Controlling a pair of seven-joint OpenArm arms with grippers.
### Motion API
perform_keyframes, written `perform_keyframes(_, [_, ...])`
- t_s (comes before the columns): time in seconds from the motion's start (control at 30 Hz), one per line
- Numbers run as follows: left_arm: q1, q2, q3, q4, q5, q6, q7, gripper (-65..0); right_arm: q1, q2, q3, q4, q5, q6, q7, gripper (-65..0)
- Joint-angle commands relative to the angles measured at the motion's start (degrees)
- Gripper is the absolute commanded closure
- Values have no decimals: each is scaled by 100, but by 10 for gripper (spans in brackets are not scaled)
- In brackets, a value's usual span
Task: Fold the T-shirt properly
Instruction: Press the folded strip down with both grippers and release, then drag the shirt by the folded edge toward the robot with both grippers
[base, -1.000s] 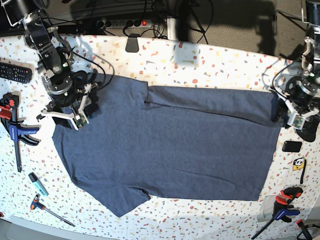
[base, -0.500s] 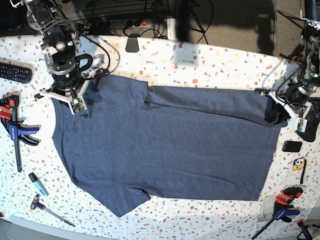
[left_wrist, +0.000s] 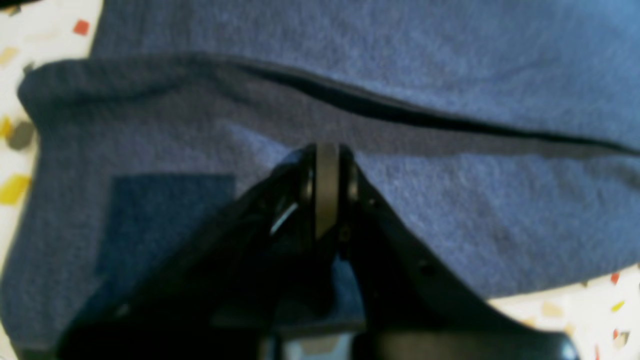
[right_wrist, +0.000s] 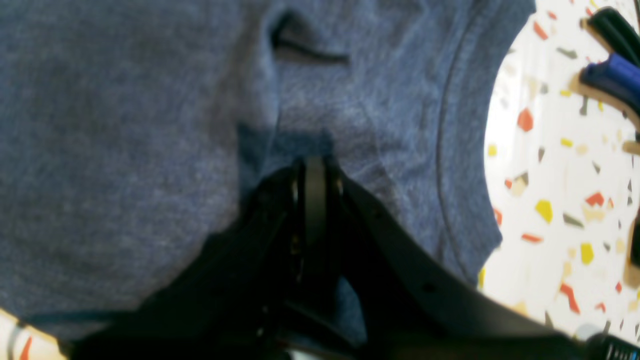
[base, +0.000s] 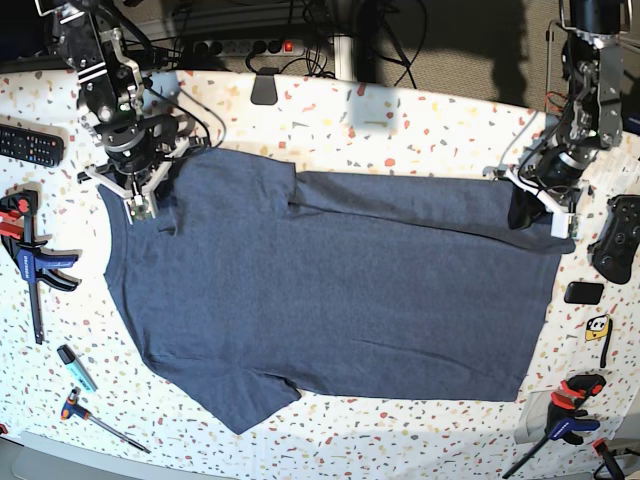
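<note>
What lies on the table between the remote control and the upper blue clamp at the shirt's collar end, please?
Nothing: in the base view, only bare speckled table separates the remote control from the blue clamp, left of the T-shirt.

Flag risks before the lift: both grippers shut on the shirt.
1. Left gripper pinches the folded-over strip of the T-shirt near its edge; it may catch one layer only, so the fold opens.
2. Right gripper bites beside the collar; a thin pinch could slip.
3. Uneven pulls would skew the fold.
</note>
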Motion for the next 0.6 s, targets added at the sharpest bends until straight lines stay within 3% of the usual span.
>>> perform_keyframes(0.0, [-48, -57, -26, -42, 24, -13, 76, 0, 17, 66, 39, 24, -28, 15, -44, 0])
perform_keyframes(0.3, [787, -229, -31, 271, 20, -13, 116, 0, -684, 83, 125, 127, -350, 4, 138, 0])
perform_keyframes(0.57, [1460, -278, -37, 990, 22, -13, 122, 0, -1416, 83, 866, 535, -350, 13, 203, 0])
